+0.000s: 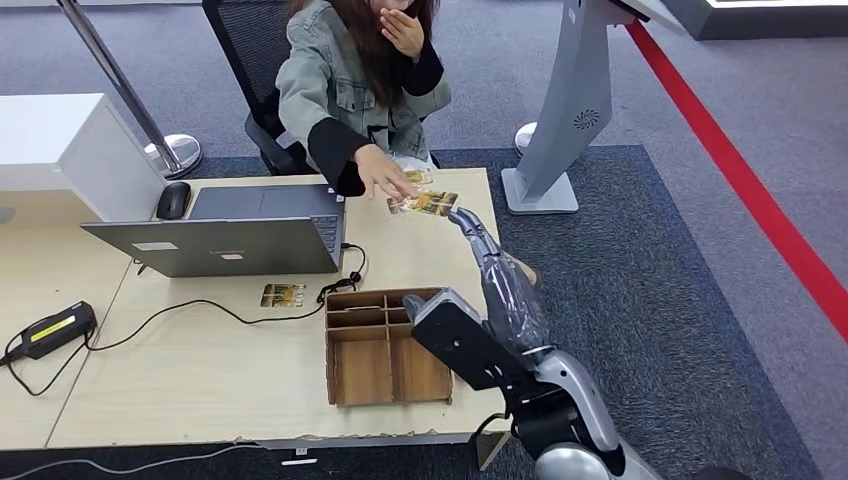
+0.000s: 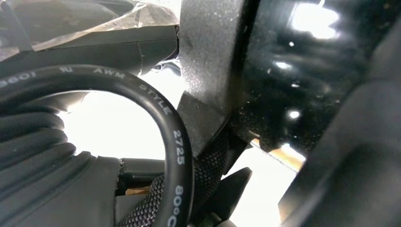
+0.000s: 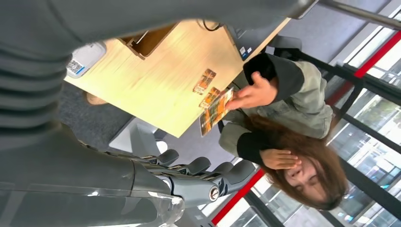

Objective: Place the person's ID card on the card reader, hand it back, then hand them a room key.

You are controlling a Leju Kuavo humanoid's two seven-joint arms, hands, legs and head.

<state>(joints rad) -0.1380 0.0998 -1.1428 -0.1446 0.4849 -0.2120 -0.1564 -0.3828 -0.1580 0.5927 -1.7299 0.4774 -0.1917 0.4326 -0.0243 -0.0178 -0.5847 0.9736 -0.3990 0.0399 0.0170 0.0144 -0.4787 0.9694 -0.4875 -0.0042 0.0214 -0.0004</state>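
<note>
Right hand (image 1: 466, 221) extended, fingers clear of card (image 1: 428, 203); person's hand (image 1: 383, 174) on card.

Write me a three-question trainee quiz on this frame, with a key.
1. True or false: the laptop on the table has its lid shut.
2. Where does the loose card nearest the laptop's cable lie?
A. In a compartment of the wooden box
B. On the table, between the laptop and the wooden box
C. On the laptop's keyboard
3. Fill in: the robot's ___ hand is stretched out toward the person.

Key: 1 false, the lid is open. 2 B. 3 right; the right hand reaches across the table's far corner.
</note>
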